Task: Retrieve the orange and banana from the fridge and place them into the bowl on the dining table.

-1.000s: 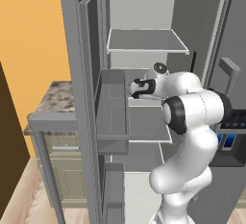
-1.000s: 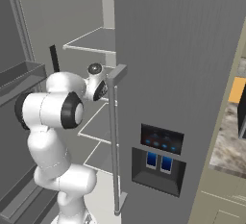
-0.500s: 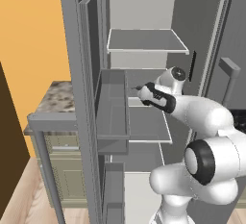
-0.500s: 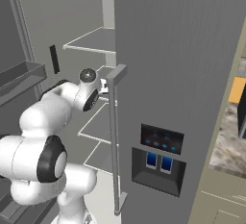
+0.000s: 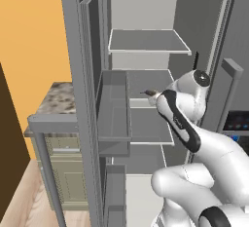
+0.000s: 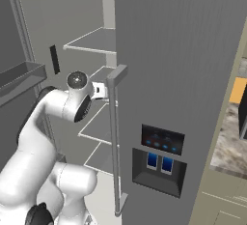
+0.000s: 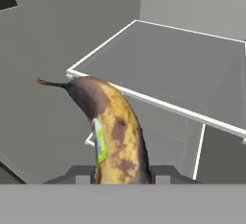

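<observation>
My gripper [image 7: 122,172] is shut on the banana [image 7: 115,131], a yellow-brown spotted fruit with a green sticker and a dark stem that points up and left in the hand view. From the left base view, the banana's [image 5: 149,93] dark tip pokes out of my hand just over the middle shelf of the open fridge [image 5: 146,41]. Grey shelves of the fridge [image 7: 182,69] lie beyond the fruit. The orange, the bowl and the dining table are out of view.
The open left door carries grey bins [image 5: 114,119] close beside my hand. The shut right door [image 6: 183,50] has a long bar handle [image 6: 115,137] and a dispenser panel [image 6: 161,154]. A marbled wall counter [image 5: 56,99] stands left of the fridge.
The arm's elbow has swung down and to the right. The hand with the banana has drawn back from the middle shelf.
</observation>
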Controlling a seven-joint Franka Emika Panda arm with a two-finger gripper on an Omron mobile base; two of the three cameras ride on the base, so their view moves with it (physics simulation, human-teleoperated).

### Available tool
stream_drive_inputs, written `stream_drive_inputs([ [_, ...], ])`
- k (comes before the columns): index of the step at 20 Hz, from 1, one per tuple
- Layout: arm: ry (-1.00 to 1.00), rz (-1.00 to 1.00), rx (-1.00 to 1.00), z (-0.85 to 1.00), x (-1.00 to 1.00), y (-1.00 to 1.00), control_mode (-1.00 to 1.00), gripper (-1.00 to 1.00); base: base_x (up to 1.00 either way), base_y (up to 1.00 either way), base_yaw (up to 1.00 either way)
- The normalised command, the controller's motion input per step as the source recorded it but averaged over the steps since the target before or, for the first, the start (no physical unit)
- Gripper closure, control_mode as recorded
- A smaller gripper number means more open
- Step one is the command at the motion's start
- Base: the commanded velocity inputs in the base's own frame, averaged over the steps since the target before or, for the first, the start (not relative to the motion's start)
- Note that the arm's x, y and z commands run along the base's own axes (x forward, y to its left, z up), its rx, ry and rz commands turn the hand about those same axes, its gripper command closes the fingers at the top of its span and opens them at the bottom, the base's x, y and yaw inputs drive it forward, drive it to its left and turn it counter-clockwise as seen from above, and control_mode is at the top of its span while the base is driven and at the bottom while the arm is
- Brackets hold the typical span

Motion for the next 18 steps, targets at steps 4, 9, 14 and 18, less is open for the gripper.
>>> stream_drive_inputs([
  [4,0.00,-0.04,0.00,0.09,-0.81,-0.18,-1.00,1.00,0.00,0.00,0.00],
  [9,0.00,-0.01,0.00,0.24,-0.80,-0.27,-1.00,1.00,0.00,0.00,0.00],
  [14,0.00,0.00,0.00,0.33,-0.60,-0.15,-1.00,1.00,0.00,0.00,0.00],
  [18,0.00,0.00,0.00,0.28,-0.33,-0.01,1.00,1.00,-0.12,0.00,0.00],
])
